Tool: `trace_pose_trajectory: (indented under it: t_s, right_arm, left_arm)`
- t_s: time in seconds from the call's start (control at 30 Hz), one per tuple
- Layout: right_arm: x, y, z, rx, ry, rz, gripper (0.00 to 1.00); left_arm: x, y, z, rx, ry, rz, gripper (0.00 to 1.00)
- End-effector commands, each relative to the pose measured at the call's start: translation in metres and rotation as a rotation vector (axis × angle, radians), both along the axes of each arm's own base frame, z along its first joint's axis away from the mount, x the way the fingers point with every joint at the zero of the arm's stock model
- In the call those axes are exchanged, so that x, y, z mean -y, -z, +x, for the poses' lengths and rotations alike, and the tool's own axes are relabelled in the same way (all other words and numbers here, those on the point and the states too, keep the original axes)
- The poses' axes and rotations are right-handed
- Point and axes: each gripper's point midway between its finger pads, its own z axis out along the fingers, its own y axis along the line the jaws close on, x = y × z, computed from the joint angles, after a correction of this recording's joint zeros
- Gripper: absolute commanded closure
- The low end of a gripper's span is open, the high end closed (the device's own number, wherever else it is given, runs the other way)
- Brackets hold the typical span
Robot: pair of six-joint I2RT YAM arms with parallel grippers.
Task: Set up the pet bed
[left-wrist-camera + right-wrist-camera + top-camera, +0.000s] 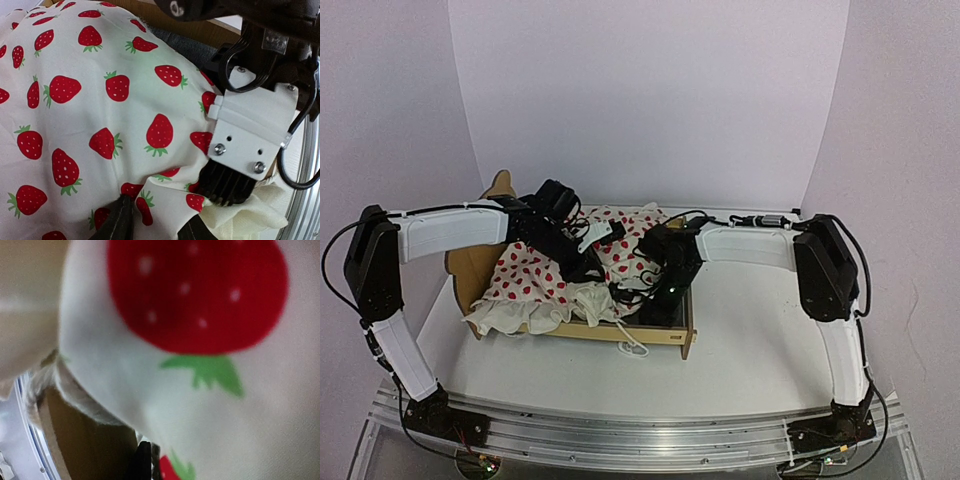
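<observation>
Top external: strawberry blanket (530, 275) in pet bed (665, 340); left tool (156, 225) spread, right tool (146, 462) pressed together.

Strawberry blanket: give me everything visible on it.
The strawberry blanket is soft white cloth printed with red strawberries and green leaves, edged in a cream ruffle. It lies rumpled across the pet bed, ruffle spilling over the near rail. The left gripper rests on it, jaws apart; the right gripper has its jaws shut on a fold near the ruffled edge.
</observation>
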Motion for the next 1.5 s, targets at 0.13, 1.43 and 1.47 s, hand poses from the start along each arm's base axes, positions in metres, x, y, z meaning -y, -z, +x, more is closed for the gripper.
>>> trace_pose_trajectory:
  t_s: [0.13, 1.43, 1.47]
  right_arm:
    - [0.042, 0.038, -0.005, 0.023, 0.018, -0.301, 0.78]
    - [0.084, -0.08, 0.013, 0.494, 0.807, 0.108, 0.48]
    - [0.085, -0.075, 0.013, 0.487, 0.822, 0.092, 0.48]
  left_arm:
    - [0.003, -0.025, -0.006, 0.011, 0.044, -0.055, 0.65]
    - [0.007, -0.079, -0.09, -0.001, 0.425, -0.127, 0.25]
    - [0.005, -0.082, -0.088, 0.004, 0.404, -0.125, 0.25]
